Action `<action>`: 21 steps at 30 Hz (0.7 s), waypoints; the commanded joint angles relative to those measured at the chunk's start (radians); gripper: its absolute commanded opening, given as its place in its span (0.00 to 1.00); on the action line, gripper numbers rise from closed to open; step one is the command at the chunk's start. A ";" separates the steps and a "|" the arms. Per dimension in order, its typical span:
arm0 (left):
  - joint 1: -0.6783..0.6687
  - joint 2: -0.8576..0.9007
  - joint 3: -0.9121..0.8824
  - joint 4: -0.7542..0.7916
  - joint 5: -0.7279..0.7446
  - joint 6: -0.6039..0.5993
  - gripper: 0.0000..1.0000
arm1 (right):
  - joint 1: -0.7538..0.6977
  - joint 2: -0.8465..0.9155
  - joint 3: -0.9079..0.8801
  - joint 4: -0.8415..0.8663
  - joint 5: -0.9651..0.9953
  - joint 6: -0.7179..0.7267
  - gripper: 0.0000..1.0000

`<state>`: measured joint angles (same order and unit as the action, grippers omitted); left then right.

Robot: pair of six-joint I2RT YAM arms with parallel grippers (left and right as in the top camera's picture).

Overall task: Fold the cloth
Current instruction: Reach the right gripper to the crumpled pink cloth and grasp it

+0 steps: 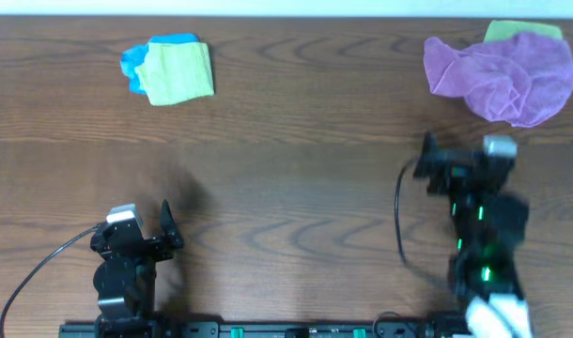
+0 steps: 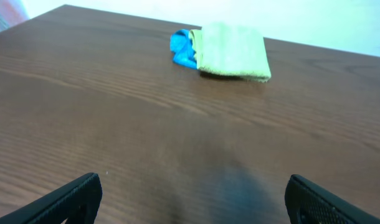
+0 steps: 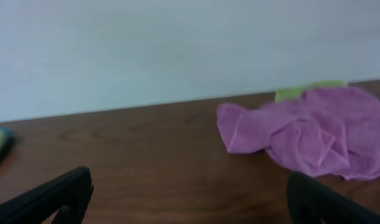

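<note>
Item: the cloth (image 1: pixel 501 75), pinkish-purple microfibre, crumpled in a loose heap and not yet folded.
Location: upper right of the overhead frame, near the far edge of the tabletop (image 1: pixel 296 188). It lies partly over a lime-green cloth (image 1: pixel 521 30), of which only one corner shows.
Long axis: the heap runs roughly left to right in the overhead frame, with a loose flap trailing to the left.
Right gripper (image 3: pixel 190 186): jaws spread wide and empty, above bare wood.
Left gripper (image 2: pixel 193 190): jaws spread wide and empty, at the lower left of the overhead frame.
Bearing from jaws: the cloth sits up-frame of the right arm, near but apart. In the right wrist view it lies ahead and right of centre.
Nearer arm: the right, clearly. The left is well apart across the tabletop.
Other stock: a folded green cloth (image 1: pixel 181 71) rests on a blue cloth (image 1: pixel 136 61) at upper left, directly ahead of the left jaws.
Labels and writing: none legible, and no tag can be made out on the heap.
Judgement: the cloth probably needs spreading flat before any fold.
</note>
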<state>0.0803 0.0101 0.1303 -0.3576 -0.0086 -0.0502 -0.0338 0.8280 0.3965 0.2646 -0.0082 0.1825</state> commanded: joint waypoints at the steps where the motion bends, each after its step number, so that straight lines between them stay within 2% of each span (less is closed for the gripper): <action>1: -0.004 -0.005 -0.021 -0.008 -0.018 0.013 0.95 | -0.027 0.231 0.186 -0.044 -0.008 0.030 0.99; 5: -0.004 -0.005 -0.021 -0.008 -0.018 0.013 0.95 | -0.063 0.514 0.430 -0.170 0.005 0.010 0.99; 7: -0.004 -0.005 -0.021 -0.008 -0.018 0.013 0.95 | -0.084 0.597 0.510 -0.219 0.023 0.007 0.98; 10: -0.004 -0.005 -0.021 -0.008 -0.018 0.013 0.95 | -0.139 0.760 0.693 -0.351 0.039 0.008 0.91; 15: -0.004 -0.005 -0.021 -0.008 -0.017 0.013 0.95 | -0.200 0.947 0.943 -0.547 0.038 0.007 0.87; 21: -0.004 -0.005 -0.021 -0.008 -0.018 0.013 0.95 | -0.245 1.133 1.184 -0.679 0.038 0.003 0.87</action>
<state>0.0803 0.0101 0.1303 -0.3576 -0.0116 -0.0494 -0.2623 1.9045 1.5024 -0.3920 0.0204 0.1905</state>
